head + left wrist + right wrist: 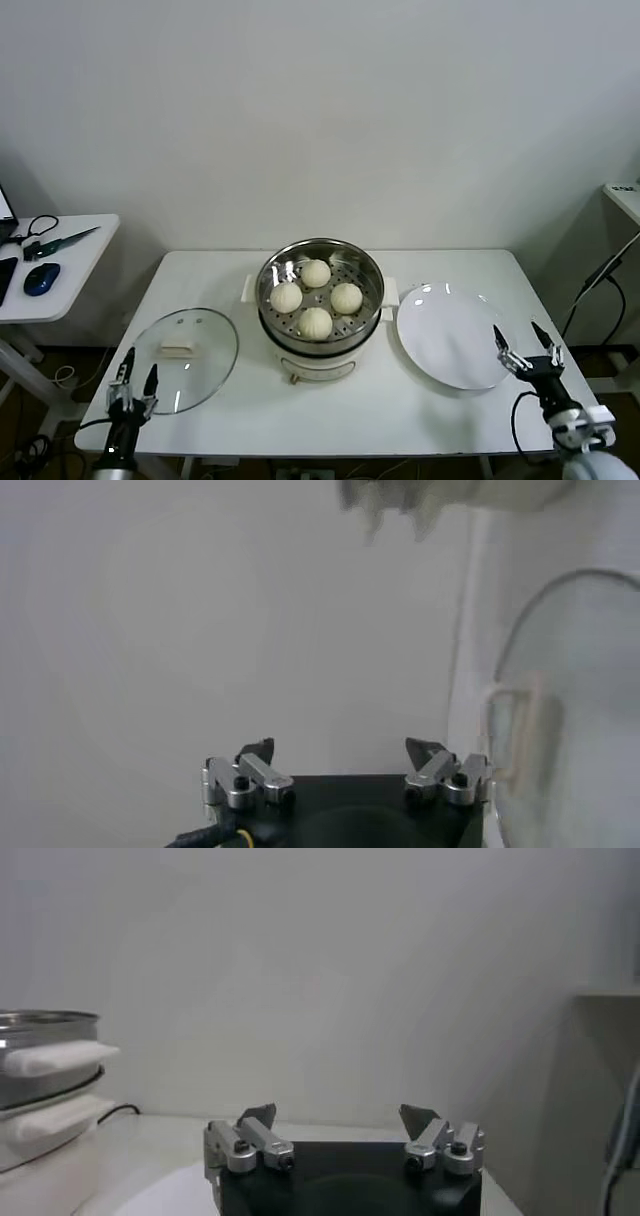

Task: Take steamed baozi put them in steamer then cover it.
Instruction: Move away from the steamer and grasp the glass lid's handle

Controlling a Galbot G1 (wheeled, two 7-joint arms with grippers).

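Four cream-white baozi [316, 297] lie on the perforated tray inside the shiny steel steamer [270, 272], which stands uncovered on its cream base at the table's middle. The glass lid [185, 346] with a pale handle lies flat on the table to the steamer's left; its rim shows in the left wrist view [560, 710]. My left gripper [133, 377] is open and empty at the table's front left corner, just beside the lid. My right gripper [528, 348] is open and empty at the right, by the white plate's edge. The steamer's side shows in the right wrist view [45, 1063].
An empty white plate [448, 335] lies right of the steamer. A side table [60, 262] at far left holds a mouse and cables. A white wall stands behind the table. A shelf edge and cable are at far right.
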